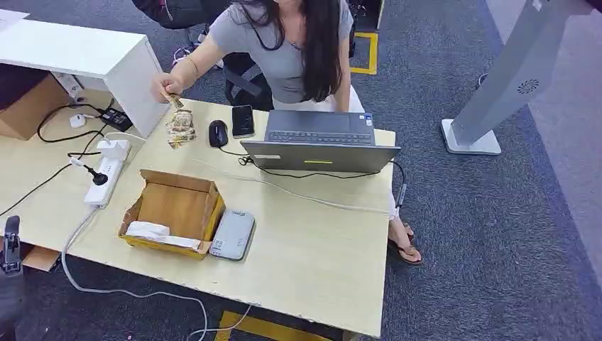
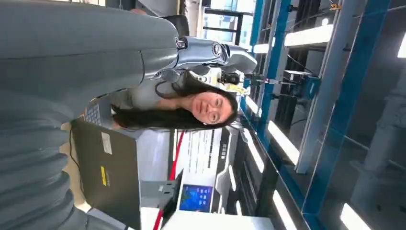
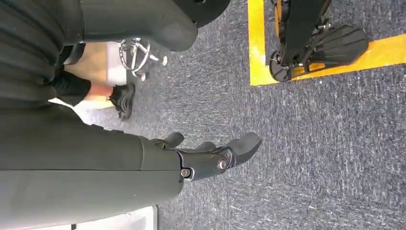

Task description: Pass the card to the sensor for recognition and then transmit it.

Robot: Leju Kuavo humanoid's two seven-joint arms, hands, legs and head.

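Both hands look empty, left hand [image 2: 210,50] fingers loosely apart and right hand [image 3: 210,155] hanging open, so reach gently toward the person's hand [image 1: 165,89] at 11 o'clock, where the card might be.

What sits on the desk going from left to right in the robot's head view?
Power strip → cardboard box → grey sensor device → laptop.
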